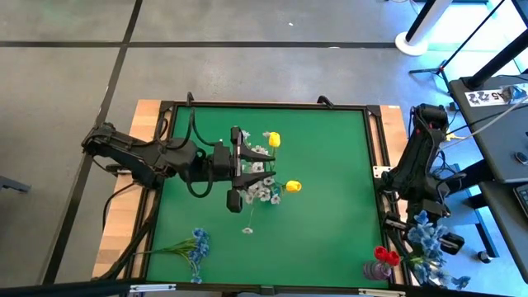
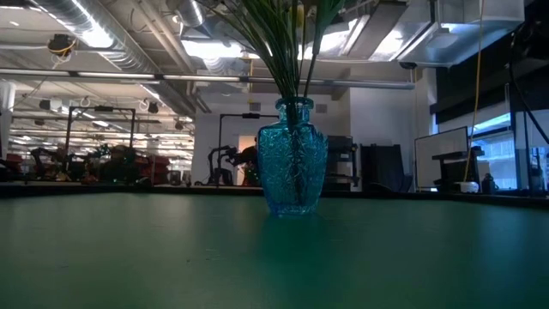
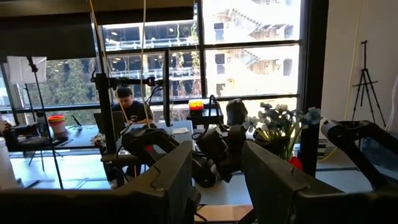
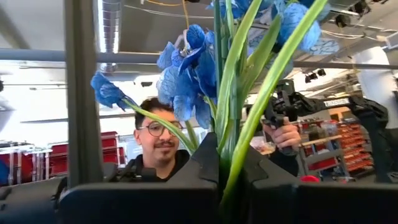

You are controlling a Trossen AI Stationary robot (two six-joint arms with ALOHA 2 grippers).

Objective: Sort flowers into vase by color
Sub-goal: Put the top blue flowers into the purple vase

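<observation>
A blue glass vase (image 2: 292, 163) stands mid-table with green stems rising out of it; from above, white sprigs (image 1: 262, 188) and two yellow buds (image 1: 275, 139) top it. My left gripper (image 1: 246, 169) hovers open beside those blossoms, and the left wrist view shows nothing between its fingers (image 3: 217, 155). A blue bunch (image 1: 195, 244) lies flat near the table's near left corner. My right gripper (image 1: 426, 235) is past the table's right edge near the near corner, shut on blue flowers (image 4: 186, 68). My right gripper holds the blue flowers by their green stems (image 4: 229, 163), several stems pinched together between the two fingers (image 4: 155, 199). The stems rise from the fingers and the blue blossoms stand clear of the table beyond them. How far back the stems reach is hidden.
A small vase (image 1: 379, 269) with two red blooms (image 1: 381, 255) stands at the table's near right corner, close to my right arm. A small white bit (image 1: 247, 231) lies on the green mat. A person (image 4: 158, 146) is beyond the table, another sits at a desk (image 3: 127, 106).
</observation>
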